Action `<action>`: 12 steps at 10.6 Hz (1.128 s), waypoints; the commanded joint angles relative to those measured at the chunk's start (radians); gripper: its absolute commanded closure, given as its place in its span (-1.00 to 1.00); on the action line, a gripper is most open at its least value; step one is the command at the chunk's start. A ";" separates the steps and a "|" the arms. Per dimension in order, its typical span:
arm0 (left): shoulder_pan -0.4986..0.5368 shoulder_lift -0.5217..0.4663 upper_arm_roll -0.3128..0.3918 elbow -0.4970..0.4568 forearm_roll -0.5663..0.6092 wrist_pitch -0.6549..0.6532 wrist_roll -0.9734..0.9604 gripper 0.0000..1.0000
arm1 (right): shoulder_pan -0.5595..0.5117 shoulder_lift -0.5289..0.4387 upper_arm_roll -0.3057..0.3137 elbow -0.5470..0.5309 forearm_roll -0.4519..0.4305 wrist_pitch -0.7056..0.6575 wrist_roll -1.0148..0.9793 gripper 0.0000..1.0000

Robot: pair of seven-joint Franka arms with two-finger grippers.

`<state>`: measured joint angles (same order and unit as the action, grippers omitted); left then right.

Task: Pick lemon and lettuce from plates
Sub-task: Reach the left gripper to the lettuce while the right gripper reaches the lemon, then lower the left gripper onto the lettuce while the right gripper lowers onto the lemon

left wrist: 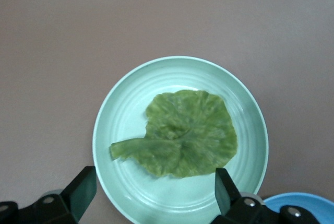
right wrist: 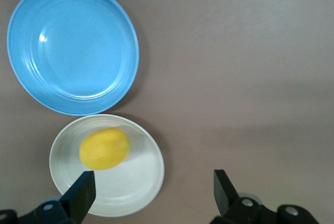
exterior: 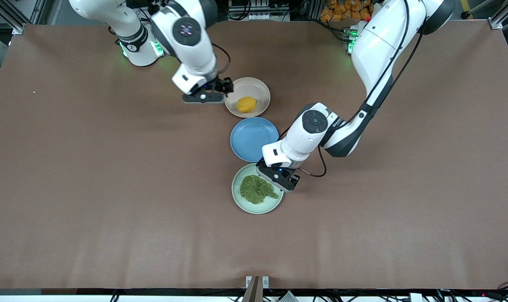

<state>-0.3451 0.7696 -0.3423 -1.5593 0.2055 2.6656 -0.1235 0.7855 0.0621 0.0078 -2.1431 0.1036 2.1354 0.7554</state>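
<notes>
The lemon lies on the beige-pink plate, farthest from the front camera. My right gripper hangs open over the table beside that plate's rim, at the right arm's end. In the right wrist view the lemon and its plate sit off to one side of the open right gripper. The lettuce lies flat on the mint plate, nearest the front camera. My left gripper is open over that plate's rim. In the left wrist view the lettuce lies on the mint plate just ahead of the open left gripper.
An empty bright blue plate sits between the two task plates, and its rim is close to both. It also shows in the right wrist view and at the edge of the left wrist view. Bare brown table surrounds the plates.
</notes>
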 commanded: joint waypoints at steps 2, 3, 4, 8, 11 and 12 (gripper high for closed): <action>-0.043 0.057 0.006 0.068 0.025 0.007 0.076 -1.00 | 0.092 0.119 -0.009 0.014 0.010 0.124 0.140 -1.00; -0.043 0.062 0.006 0.071 0.026 0.007 0.102 -1.00 | 0.109 0.142 -0.009 0.017 0.010 0.156 0.165 -1.00; -0.043 0.085 0.011 0.094 0.026 0.008 0.154 -1.00 | 0.126 0.180 -0.009 0.023 0.010 0.191 0.194 -1.00; -0.055 0.137 0.029 0.114 0.028 0.072 0.170 -1.00 | 0.166 0.263 -0.009 0.042 0.004 0.273 0.245 -1.00; -0.115 0.189 0.095 0.172 0.023 0.085 0.154 -1.00 | 0.187 0.306 -0.009 0.049 0.004 0.305 0.246 -1.00; -0.115 0.197 0.095 0.180 0.023 0.088 0.153 -1.00 | 0.196 0.318 -0.009 0.049 0.004 0.316 0.254 -1.00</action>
<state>-0.4365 0.9186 -0.2672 -1.4437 0.2073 2.7397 0.0398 0.9536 0.3428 0.0065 -2.1176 0.1036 2.4309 0.9784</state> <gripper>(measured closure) 0.000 0.000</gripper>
